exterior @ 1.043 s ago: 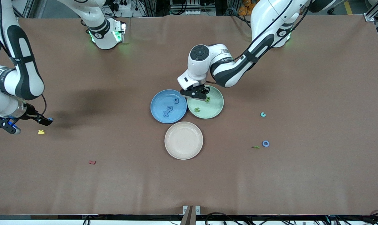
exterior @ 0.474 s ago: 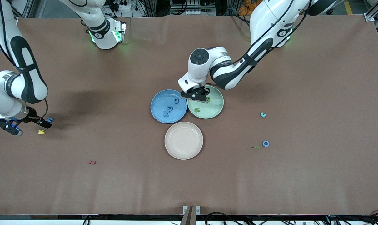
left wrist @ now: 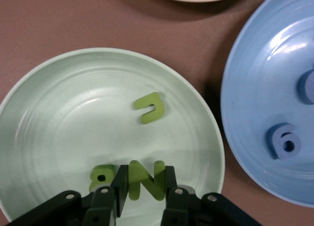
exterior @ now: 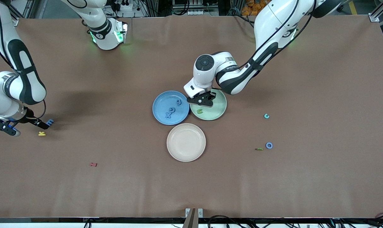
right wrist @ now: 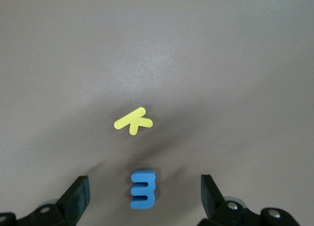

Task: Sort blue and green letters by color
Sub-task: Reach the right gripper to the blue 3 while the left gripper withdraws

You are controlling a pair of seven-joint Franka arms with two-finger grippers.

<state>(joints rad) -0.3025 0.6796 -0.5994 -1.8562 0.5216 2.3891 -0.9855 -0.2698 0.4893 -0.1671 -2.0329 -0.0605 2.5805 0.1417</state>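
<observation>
Left end effector (left wrist: 142,196) over the green plate (left wrist: 49,118), pinching a green N (left wrist: 145,179) between its fingers; a green C (left wrist: 148,108) and another green letter (left wrist: 100,176) in that plate just beside it. Right end effector (right wrist: 142,199) spread wide over the worktop (exterior: 305,79), a blue 3 (right wrist: 143,189) on the worktop between its fingers, yellow K (right wrist: 133,120) near.

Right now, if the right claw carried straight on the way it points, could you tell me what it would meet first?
Most likely the small blue foam 3-shaped piece lying on the brown table: it sits between the open right claw's fingers, with the yellow K-shaped letter beside it. The height above it is unclear.
</observation>
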